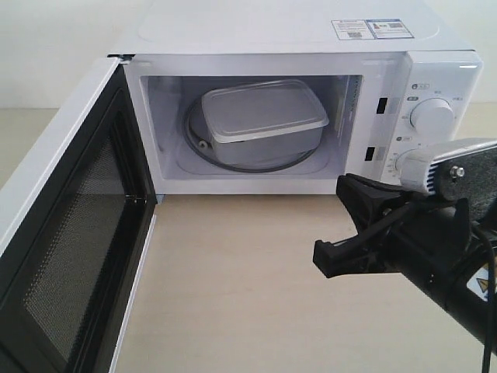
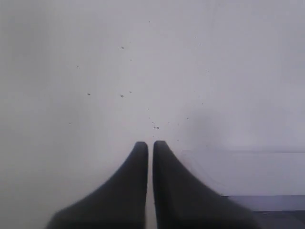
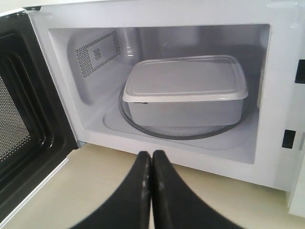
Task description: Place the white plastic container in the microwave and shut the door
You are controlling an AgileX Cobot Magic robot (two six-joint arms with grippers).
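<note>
White plastic container (image 1: 264, 120) sits inside the microwave (image 1: 311, 31), likely light and rigid. The door (image 1: 70, 233) stands wide open beside the microwave; stiff, it should swing if pushed near its free edge. Left gripper (image 2: 150, 144) and right gripper (image 3: 151, 155) are clenched, empty.

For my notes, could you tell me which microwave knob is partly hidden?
The lower knob, behind the right arm; the upper knob shows fully.

Beige tabletop (image 1: 233, 295), pale wall (image 1: 46, 47)
</note>
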